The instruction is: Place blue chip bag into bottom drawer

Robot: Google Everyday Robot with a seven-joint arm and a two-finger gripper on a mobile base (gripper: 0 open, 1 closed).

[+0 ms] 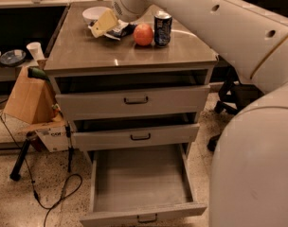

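Note:
The blue chip bag [119, 30] lies crinkled at the back of the cabinet top, between a white bowl and a red apple. My gripper [105, 22], with tan pads, sits at the bag's left end, well above it, and covers part of the bag. My white arm reaches in from the upper right. The bottom drawer [144, 215] is pulled fully out, its plain grey interior bare. The two shallower drawers above it are slightly ajar.
A white bowl [94, 13] stands behind the gripper. A red apple [143, 34] and a blue soda can [163, 28] stand right of the bag. A brown paper bag [26, 100], cardboard box, white cup [35, 51] and floor cables lie left of the cabinet. An office chair stands right.

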